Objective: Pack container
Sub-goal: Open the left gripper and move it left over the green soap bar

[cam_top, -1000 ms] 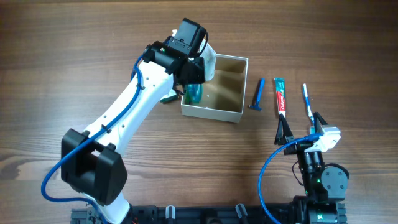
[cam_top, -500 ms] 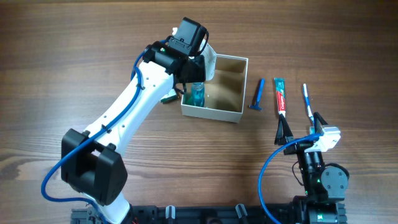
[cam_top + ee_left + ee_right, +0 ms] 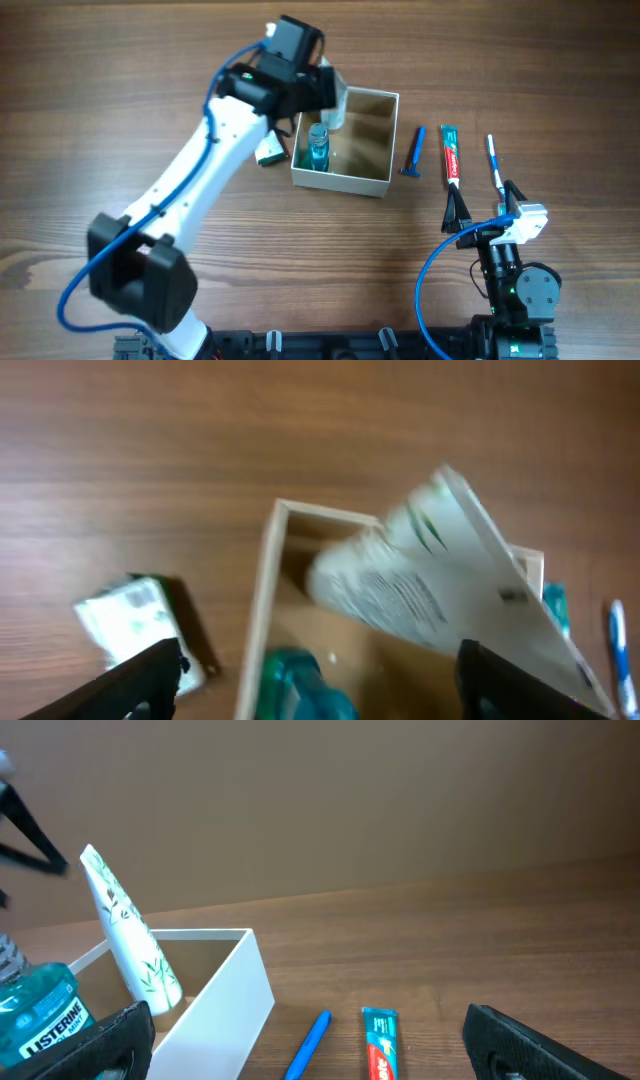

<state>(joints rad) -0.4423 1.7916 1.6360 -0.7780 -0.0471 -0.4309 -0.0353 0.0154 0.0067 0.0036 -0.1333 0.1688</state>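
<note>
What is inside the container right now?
A teal mouthwash bottle stands upright at the left of the container, and a white leaf-printed tube leans in its far-left corner. The left arm covers part of that corner; the visible floor elsewhere is bare.

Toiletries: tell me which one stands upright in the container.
The teal mouthwash bottle, upright inside the container; the white tube beside it leans, and the rest lie flat outside it.
</note>
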